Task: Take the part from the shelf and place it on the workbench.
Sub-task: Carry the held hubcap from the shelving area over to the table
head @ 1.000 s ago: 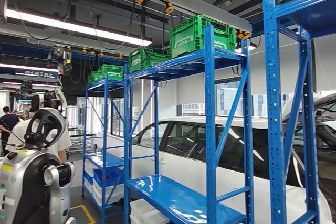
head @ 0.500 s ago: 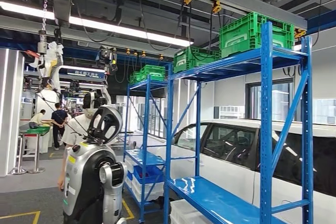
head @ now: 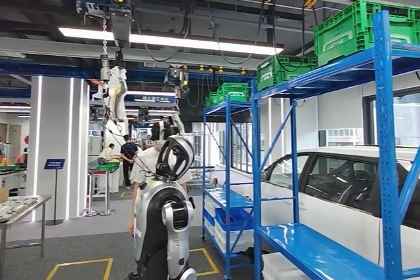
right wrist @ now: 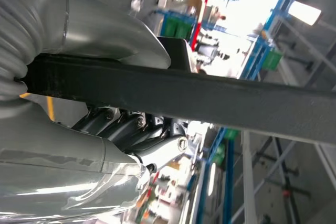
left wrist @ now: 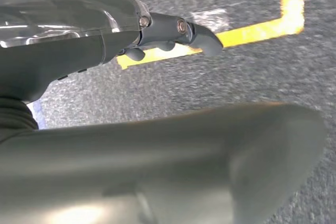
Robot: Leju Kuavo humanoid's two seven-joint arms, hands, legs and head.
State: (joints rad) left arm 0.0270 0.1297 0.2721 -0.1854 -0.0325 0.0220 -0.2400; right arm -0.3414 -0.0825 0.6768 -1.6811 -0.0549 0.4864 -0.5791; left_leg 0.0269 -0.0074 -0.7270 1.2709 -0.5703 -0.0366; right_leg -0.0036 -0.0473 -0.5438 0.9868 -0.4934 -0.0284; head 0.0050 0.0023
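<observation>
Part: a long, flat black bar lies across the right robot hand in the right wrist view. It runs between the silver thumb cover on one side and the dark fingers on the other. The fingers are curled up against the bar, so the right robot hand is clamped on it. The far end of the part runs out of frame.

Left robot hand: it hangs over the grey speckled floor with nothing in it. One dark finger is stretched out straight, well apart from the thick grey thumb. A yellow floor line runs beneath the finger.

Head view:
- A blue steel shelf rack stands centre to right of frame, with a glossy blue shelf board at lower right.
- Green crates sit on the top level at upper right.
- A white car is parked behind the rack at right.
- A second silver humanoid robot stands at lower centre, with a person in a dark top further back.
- A desk with a steel top sits at the lower left edge; what lies on it is too small to tell.
- A long ceiling light strip crosses the upper part of the frame.
</observation>
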